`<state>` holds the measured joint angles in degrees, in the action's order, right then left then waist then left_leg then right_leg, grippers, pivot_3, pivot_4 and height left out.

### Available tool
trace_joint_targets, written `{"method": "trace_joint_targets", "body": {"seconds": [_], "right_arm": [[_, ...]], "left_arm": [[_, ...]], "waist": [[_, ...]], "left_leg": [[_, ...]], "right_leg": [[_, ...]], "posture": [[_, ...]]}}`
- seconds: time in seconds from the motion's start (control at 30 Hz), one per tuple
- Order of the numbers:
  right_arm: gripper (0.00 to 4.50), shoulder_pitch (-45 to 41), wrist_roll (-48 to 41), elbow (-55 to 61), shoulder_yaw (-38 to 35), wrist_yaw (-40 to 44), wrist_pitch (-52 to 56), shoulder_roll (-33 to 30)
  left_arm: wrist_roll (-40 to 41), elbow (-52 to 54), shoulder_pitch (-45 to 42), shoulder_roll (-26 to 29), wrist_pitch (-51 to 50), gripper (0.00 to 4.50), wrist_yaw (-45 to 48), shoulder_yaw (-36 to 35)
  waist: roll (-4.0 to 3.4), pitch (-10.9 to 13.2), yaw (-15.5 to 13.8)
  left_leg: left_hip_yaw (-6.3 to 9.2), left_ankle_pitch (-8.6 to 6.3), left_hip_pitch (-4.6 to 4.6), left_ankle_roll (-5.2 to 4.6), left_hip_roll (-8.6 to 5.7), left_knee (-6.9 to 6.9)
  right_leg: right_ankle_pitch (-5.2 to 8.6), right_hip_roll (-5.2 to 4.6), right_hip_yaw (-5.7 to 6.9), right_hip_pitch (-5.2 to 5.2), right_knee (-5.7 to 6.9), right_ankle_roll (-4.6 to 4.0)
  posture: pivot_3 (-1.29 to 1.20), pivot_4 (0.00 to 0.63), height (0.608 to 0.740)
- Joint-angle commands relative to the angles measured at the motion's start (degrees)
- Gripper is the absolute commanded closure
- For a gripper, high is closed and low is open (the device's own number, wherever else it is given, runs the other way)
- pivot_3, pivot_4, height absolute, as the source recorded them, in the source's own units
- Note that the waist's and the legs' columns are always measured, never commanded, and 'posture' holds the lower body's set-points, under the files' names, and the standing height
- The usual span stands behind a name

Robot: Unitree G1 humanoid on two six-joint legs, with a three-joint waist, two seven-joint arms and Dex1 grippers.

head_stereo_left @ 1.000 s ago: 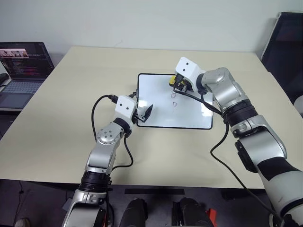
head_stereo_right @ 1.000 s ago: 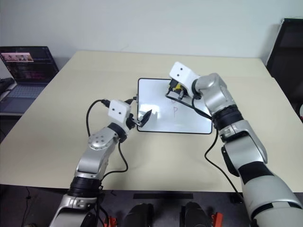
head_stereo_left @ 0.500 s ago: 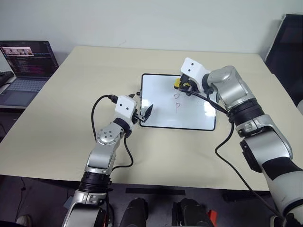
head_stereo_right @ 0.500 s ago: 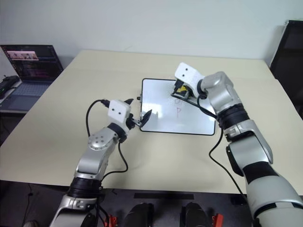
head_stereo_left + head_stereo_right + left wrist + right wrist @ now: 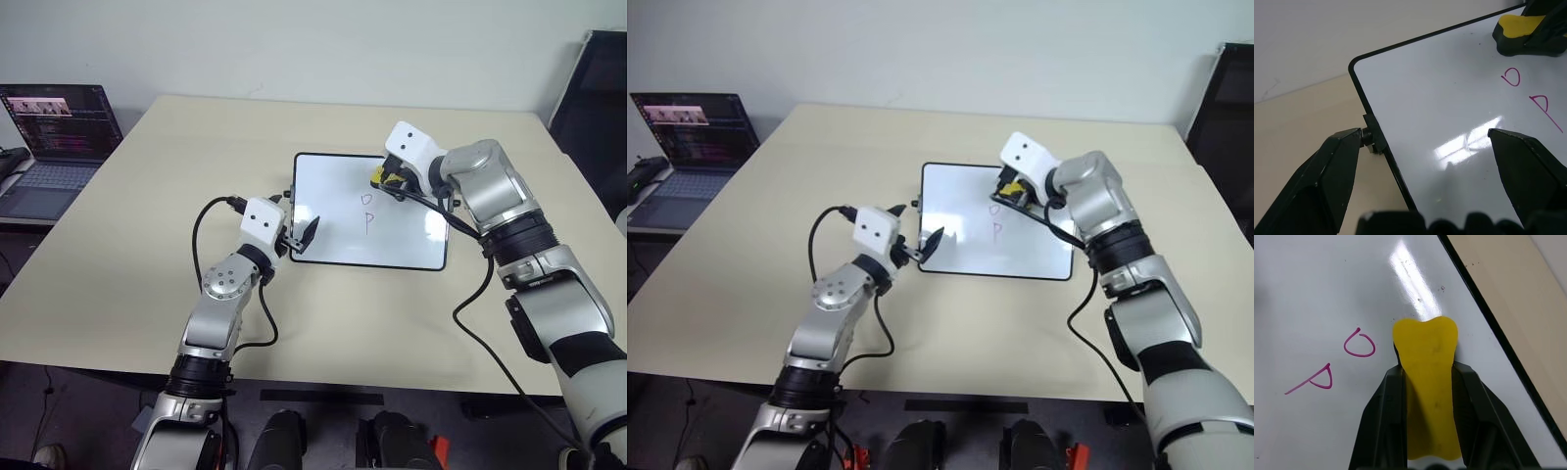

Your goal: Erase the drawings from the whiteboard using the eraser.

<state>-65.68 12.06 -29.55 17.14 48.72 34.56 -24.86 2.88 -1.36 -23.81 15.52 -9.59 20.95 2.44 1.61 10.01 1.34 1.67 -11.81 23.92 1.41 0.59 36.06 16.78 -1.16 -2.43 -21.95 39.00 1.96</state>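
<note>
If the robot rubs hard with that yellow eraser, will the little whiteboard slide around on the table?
Probably it would. The whiteboard looks thin and light, lying flat on a smooth table. That may be why the left gripper has its open fingers on either side of the board's edge. Its glossy face suggests that the eraser, clamped in the right gripper, should glide easily.

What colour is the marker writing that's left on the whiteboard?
Pinkish magenta. The two remaining letters show best in the right wrist view, beside the yellow eraser.
</note>
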Motion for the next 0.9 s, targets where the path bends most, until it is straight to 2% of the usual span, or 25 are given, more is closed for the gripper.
{"method": "trace_joint_targets", "body": {"seconds": [0.03, 0.37, 0.47, 0.53, 0.73, 0.9], "right_arm": [[3.56, 0.7, -1.6, 9.8, -3.7, -1.4, 6.4, -1.1], [3.56, 10.1, -5.4, 38.2, -10.3, -8.3, 28.9, 0.8], [3.56, 12.9, -5.9, 43.5, -11.3, -11.4, 32.9, 1.3], [3.56, 16.5, -5.8, 48.4, -15.1, -15.3, 37.1, 3.6], [3.56, 26.8, -4.8, 59.2, -22.9, -26.7, 40.3, 11.5], [3.56, 30.6, -5.4, 61.8, -22.0, -32.1, 38.9, 14.9]], "left_arm": [[0.0, 1.3, -1.0, 0.3, 1.2, 0.00, 0.5, 0.0], [0.4, 2.4, -1.8, 0.9, -0.3, 0.00, 1.9, 0.1], [0.7, 4.2, -0.2, 1.1, -1.5, 0.00, 2.2, 0.0], [1.5, 7.4, 2.5, 1.0, -3.1, 0.00, 2.6, 0.0], [2.8, 16.8, 10.1, 1.3, -7.7, 0.00, 2.0, -0.5], [3.2, 20.3, 12.5, 1.1, -10.1, 0.00, 1.7, -0.6]], "waist": [[0.00, 0.0, 0.1], [-0.01, 0.0, 0.3], [-0.01, 0.0, 0.3], [-0.01, 0.0, 0.4], [-0.01, 0.0, 0.3], [-0.01, 0.0, 0.4]], "left_leg": [[-0.02, 0.00, 0.05, 0.00, 0.00, 0.00], [0.01, -0.01, 0.31, 0.01, 0.06, -0.04], [0.00, -0.01, 0.31, 0.01, 0.05, -0.03], [-0.01, -0.01, 0.31, 0.01, 0.05, -0.04], [0.01, -0.01, 0.32, 0.02, 0.08, -0.07], [-0.03, 0.00, 0.19, 0.01, 0.07, -0.02]], "right_leg": [[0.00, -0.01, -0.03, -0.07, 0.01, 0.00], [0.01, -0.07, -0.03, -0.32, -0.02, -0.01], [0.01, -0.06, -0.03, -0.31, -0.02, -0.01], [0.01, -0.06, -0.04, -0.32, -0.01, -0.01], [0.02, -0.08, -0.06, -0.33, -0.01, -0.01], [0.02, 0.05, -0.08, -0.23, 0.03, 0.00]], "posture": [[0.00, 0.150, 0.740], [0.00, 0.150, 0.740], [0.00, 0.150, 0.740], [0.00, 0.150, 0.740], [0.00, 0.150, 0.740], [0.00, 0.150, 0.740]]}}
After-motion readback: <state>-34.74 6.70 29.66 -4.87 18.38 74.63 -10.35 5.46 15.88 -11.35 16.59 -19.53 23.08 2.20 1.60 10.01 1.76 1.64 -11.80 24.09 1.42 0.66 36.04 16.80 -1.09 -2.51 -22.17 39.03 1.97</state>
